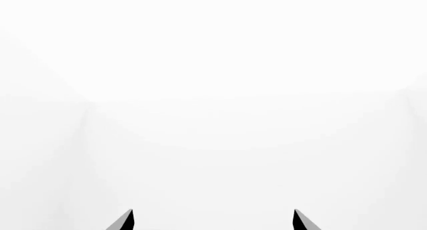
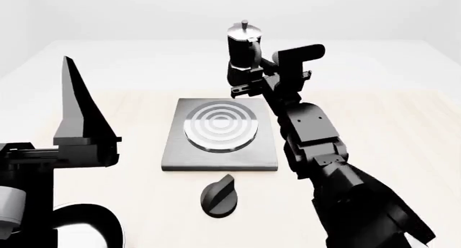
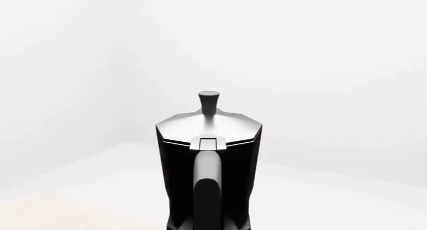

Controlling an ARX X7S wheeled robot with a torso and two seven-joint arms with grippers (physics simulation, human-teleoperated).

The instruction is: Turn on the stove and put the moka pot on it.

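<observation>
**Moka pot up off the table behind the hotplate, in the right gripper**

Fingers of the left gripper stand at the left of the head view, pointing upward as one tall dark wedge, well apart from every task thing. In the left wrist view two dark fingertips show with a wide gap between them and only blank white beyond, so the jaws are spread and hold nothing.

Toward the middle, the stove lies flat on the pale table, a grey square plate with its ringed round burner bare. Its separate black knob sits on the table just in front of the plate's near edge, apart from it, with its raised ridge pointing up and to the right.

Right of centre, the right arm reaches forward past the stove's right edge. Its right gripper is at the handle side of the moka pot, which stands upright above and behind the far edge of the plate, appearing to be clear of the table. The right wrist view looks straight at the pot's handle, silver lid and knob, close and centred; the fingers themselves are not visible there, yet the pot looks clamped by the handle.
</observation>
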